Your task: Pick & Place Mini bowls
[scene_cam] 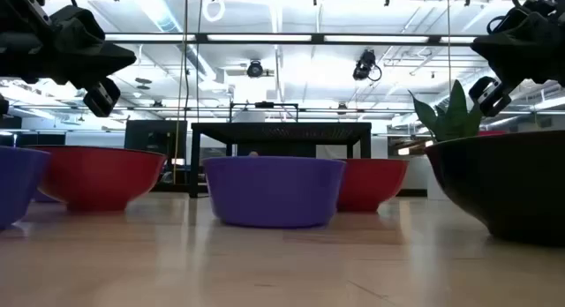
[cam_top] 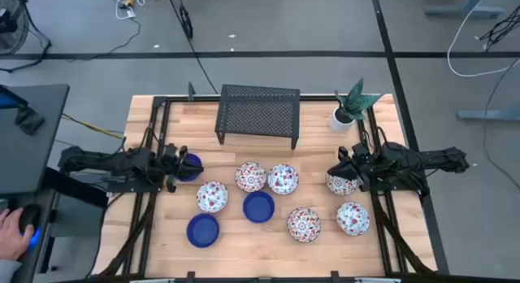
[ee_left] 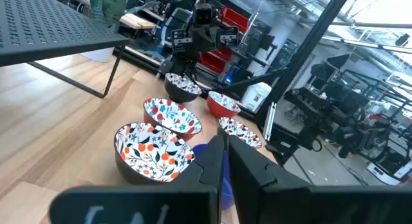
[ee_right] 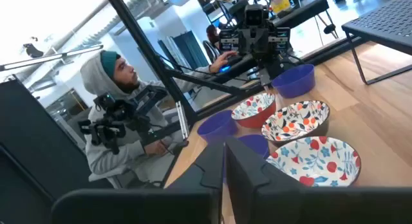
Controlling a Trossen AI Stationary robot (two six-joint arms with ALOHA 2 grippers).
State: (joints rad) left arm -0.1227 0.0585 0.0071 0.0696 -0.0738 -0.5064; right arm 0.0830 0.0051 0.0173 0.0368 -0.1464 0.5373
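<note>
Right now your left gripper (cam_top: 179, 165) sits over the left side of the tabletop (cam_top: 244, 242), its fingers drawn nearly together in the air above a blue bowl (cam_top: 190, 166). In the left wrist view a sliver of blue shows in the narrow slit between them.

Your right gripper (cam_top: 346, 171) is over the right side of the tabletop, with its fingers also pulled close. It hangs well above a floral bowl (cam_top: 340, 184).

Between the two arms the other mini bowls sit upright on the wood:
- Two patterned bowls (cam_top: 250, 176) lie side by side near the middle, just in front of the black mesh rack (cam_top: 257, 112).
- A third patterned one (cam_top: 212, 197) is left of centre.
- A second blue one (cam_top: 258, 206) sits just right of that one.
- A third blue one (cam_top: 202, 230) is nearer the front edge.
- Two more patterned bowls (cam_top: 303, 224) stand toward the front right corner.

A white pot with a green plant (cam_top: 347, 112) stands at the far right corner, beside the rack.

A person in a hooded top (ee_right: 116, 121) sits beyond the left edge, one hand (cam_top: 11, 232) resting on a device.
</note>
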